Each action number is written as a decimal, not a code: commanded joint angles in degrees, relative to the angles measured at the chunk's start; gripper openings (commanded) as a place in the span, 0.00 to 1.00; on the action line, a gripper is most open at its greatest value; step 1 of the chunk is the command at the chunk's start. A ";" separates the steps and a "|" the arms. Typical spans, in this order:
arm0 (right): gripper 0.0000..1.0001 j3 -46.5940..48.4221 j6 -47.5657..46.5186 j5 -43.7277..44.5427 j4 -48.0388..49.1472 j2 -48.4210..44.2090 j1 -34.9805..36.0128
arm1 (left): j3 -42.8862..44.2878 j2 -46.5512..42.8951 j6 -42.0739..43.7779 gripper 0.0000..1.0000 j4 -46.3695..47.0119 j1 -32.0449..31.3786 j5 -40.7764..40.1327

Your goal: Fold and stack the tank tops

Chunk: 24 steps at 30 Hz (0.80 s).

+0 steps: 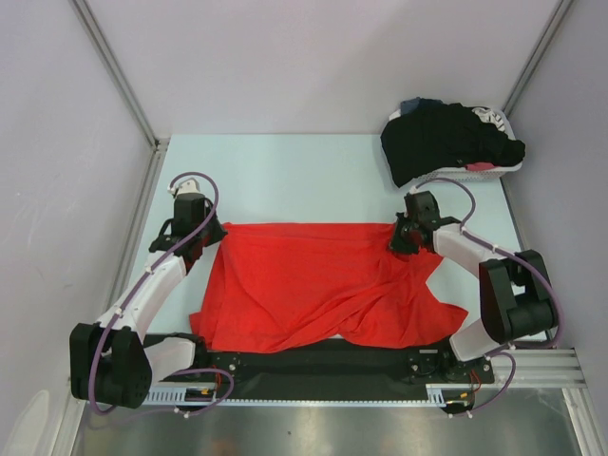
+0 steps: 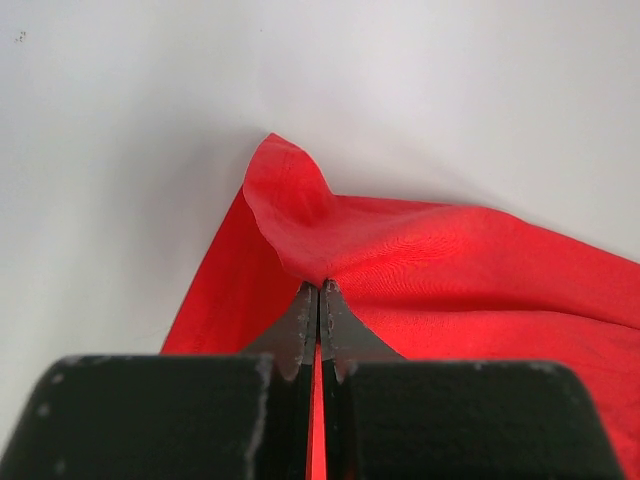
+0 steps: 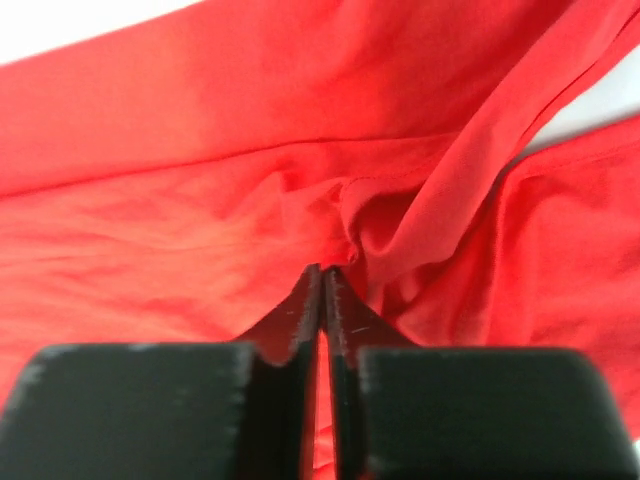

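Observation:
The red tank top (image 1: 313,285) lies spread and wrinkled across the middle of the table. My left gripper (image 1: 211,231) is shut on its far left corner, and the cloth bunches up at the fingertips (image 2: 319,287). At the far right corner my right gripper (image 1: 400,236) is shut on a fold of the red tank top (image 3: 200,150), with fabric pinched between its jaws (image 3: 322,270). A black tank top (image 1: 446,141) lies heaped over the basket at the back right.
A white basket (image 1: 494,169) sits at the back right corner under the black garment, close to the right arm. Grey walls and metal frame posts (image 1: 119,71) enclose the table. A black rail (image 1: 323,366) runs along the near edge.

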 commanded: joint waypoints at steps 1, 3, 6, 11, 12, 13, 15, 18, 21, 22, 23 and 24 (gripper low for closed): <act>0.00 2.83 0.55 0.69 1.61 0.60 -0.81 | 0.11 -0.19 -0.08 0.01 1.66 0.49 -0.69; 0.00 3.54 0.29 0.34 1.26 -0.36 -0.72 | 0.54 -0.19 -0.08 0.00 1.39 0.41 -0.51; 0.00 5.20 -0.24 -0.63 0.91 -4.40 -0.90 | 0.99 -0.19 -0.26 0.00 1.48 0.49 -0.25; 0.00 7.93 0.02 -7.02 3.54 -9.59 -2.74 | 4.05 0.33 -0.78 0.00 -0.45 1.37 -1.65; 0.00 9.50 1.07 -8.61 3.89 -10.64 -3.35 | 4.93 -0.10 -1.04 0.00 -1.67 1.81 -1.57; 0.00 10.39 1.43 -10.28 4.68 -11.08 -3.97 | 5.99 -0.45 -1.13 0.00 -2.38 2.25 -1.57; 0.00 14.06 1.96 -13.37 4.60 -12.66 -5.90 | 10.11 -1.59 -1.40 0.00 -5.09 3.57 -1.30; 0.00 18.03 0.38 -14.61 3.11 -16.08 -7.14 | 17.49 -4.58 -1.49 0.00 -10.36 5.59 -1.48; 0.00 20.68 -0.77 -16.01 3.71 -20.65 -7.93 | 25.57 -8.71 -0.61 0.00 -16.35 7.35 -3.67; 0.00 20.33 -0.94 -16.01 5.20 -24.76 -8.02 | 27.60 -9.94 -0.35 0.00 -18.10 7.44 -4.63; 0.00 19.98 -0.86 -15.32 6.00 -26.80 -8.02 | 31.62 -12.21 0.09 0.00 -19.86 7.53 -5.77; 0.00 19.63 -0.86 -15.22 7.74 -28.91 -8.02 | 33.31 -13.71 0.71 0.01 -22.58 7.53 -6.92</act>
